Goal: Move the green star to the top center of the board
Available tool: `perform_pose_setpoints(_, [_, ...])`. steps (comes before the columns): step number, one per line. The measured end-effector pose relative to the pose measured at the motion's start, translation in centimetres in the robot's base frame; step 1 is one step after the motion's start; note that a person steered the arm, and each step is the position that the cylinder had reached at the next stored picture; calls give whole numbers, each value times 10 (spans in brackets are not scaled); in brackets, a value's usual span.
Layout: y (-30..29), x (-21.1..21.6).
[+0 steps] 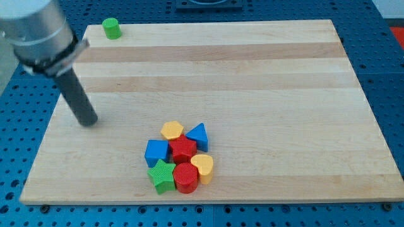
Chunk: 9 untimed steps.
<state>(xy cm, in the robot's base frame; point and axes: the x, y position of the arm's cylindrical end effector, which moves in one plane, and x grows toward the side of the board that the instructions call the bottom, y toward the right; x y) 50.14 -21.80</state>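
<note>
Resting on the board [252,69] at the left of the frame, my tip [88,121] touches no block and holds nothing; it stands well apart from the cluster. The green star [162,176] lies near the bottom edge, at the cluster's lower left, touching the blue cube [156,152] above it and the red cylinder [185,178] to its right. A yellow heart [202,167], red block [184,149], yellow hexagon [172,130] and blue triangle [198,135] crowd close. A green cylinder [112,28] sits alone at the upper left corner.

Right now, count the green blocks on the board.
2. The green star sits at the bottom-left of the cluster near the view's bottom edge. The green cylinder stands alone at the board's top-left corner. None appears hidden.
</note>
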Motion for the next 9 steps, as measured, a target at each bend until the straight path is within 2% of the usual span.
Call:
perform_pose_setpoints(1, [30,67])
perform_pose_setpoints(2, [61,116])
perform_pose_setpoints(3, [64,117])
perform_pose_setpoints(6, [139,117])
perform_pose_setpoints(9, [185,110])
